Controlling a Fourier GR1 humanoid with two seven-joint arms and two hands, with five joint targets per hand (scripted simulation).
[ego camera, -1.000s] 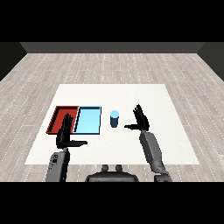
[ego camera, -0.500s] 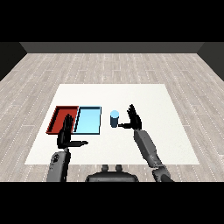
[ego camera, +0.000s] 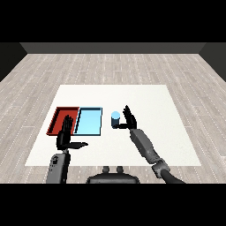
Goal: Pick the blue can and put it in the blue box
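A small blue can (ego camera: 115,118) stands upright on the white table (ego camera: 150,101), just right of the light blue tray (ego camera: 89,121). My right hand (ego camera: 129,118) is right beside the can on its right, fingers straight and spread, thumb reaching toward the can, open and not curled round it. My left hand (ego camera: 66,136) hovers over the front edge of the red tray (ego camera: 59,120), open with fingers pointing up and thumb stuck out to the right.
The red tray and light blue tray lie side by side on the table's left half. Wooden floor surrounds the table.
My right hand has moved left across the table, from well right of the can to right beside it. The left hand and the can have stayed put.
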